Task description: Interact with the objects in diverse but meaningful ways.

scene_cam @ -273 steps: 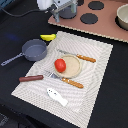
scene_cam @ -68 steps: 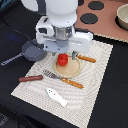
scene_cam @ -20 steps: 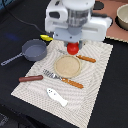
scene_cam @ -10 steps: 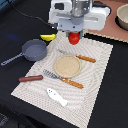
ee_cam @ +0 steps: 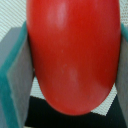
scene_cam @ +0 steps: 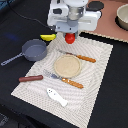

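My gripper [scene_cam: 70, 38] hangs above the far edge of the striped mat, shut on the red tomato [scene_cam: 70, 38]. In the wrist view the tomato [ee_cam: 75, 55] fills the frame, squeezed between two grey pads [ee_cam: 15, 75]. The yellow banana [scene_cam: 48, 37] lies just to the exterior view's left of the tomato. The grey long-handled frying pan [scene_cam: 34, 49] sits off the mat's left side. A white fish-shaped piece [scene_cam: 56, 97] lies near the mat's front edge. A brown-handled utensil [scene_cam: 64, 80] lies in front of the tan plate [scene_cam: 67, 65], which holds nothing.
A striped placemat [scene_cam: 97, 75] covers the dark table. A second brown-handled utensil [scene_cam: 77, 56] lies behind the plate. A brown stick-like piece [scene_cam: 30, 78] rests at the mat's left edge. A bowl [scene_cam: 122, 17] stands on the tan surface at far right.
The tomato was lifted off the plate in my gripper and carried up and away toward the mat's far edge. The plate now has nothing on it.
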Controlling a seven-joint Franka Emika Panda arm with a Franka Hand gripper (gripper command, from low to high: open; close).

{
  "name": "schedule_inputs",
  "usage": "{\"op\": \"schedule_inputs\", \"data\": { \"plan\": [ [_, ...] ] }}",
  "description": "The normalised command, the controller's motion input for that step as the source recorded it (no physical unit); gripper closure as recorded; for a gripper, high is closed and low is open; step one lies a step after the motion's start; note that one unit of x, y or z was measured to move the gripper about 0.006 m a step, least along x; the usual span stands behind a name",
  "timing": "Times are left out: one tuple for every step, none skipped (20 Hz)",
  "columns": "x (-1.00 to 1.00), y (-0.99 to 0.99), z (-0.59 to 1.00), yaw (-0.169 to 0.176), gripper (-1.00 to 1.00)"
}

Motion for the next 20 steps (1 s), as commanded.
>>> {"op": "schedule_inputs", "data": {
  "plan": [
    [-0.35, 0.30, -0.44, 0.076, 1.00],
    [-0.31, 0.31, -0.41, 0.071, 1.00],
    [-0.26, 0.32, -0.36, 0.069, -1.00],
    [-0.21, 0.32, -0.21, 0.069, -1.00],
    [-0.12, 0.33, 0.00, 0.076, -1.00],
    [-0.14, 0.38, 0.01, 0.073, -1.00],
    [-0.12, 0.33, 0.10, 0.076, -1.00],
    [-0.11, 0.30, 0.11, 0.072, -1.00],
    [-0.10, 0.24, 0.24, 0.064, -1.00],
    [-0.09, 0.24, 0.45, 0.047, -1.00],
    [-0.03, 0.24, 0.75, 0.040, -1.00],
    [0.00, 0.25, 0.92, 0.034, -1.00],
    [0.00, 0.26, 0.97, 0.038, -1.00],
    [0.00, 0.25, 1.00, 0.049, -1.00],
    [-0.04, 0.21, 0.96, 0.069, -1.00],
    [-0.09, 0.15, 0.84, 0.078, -1.00],
    [-0.13, 0.13, 0.73, 0.079, -1.00],
    [-0.13, 0.12, 0.63, 0.079, -1.00],
    [-0.08, 0.05, 0.57, 0.078, -1.00],
    [-0.02, 0.00, 0.63, 0.079, -1.00]
  ]
}}
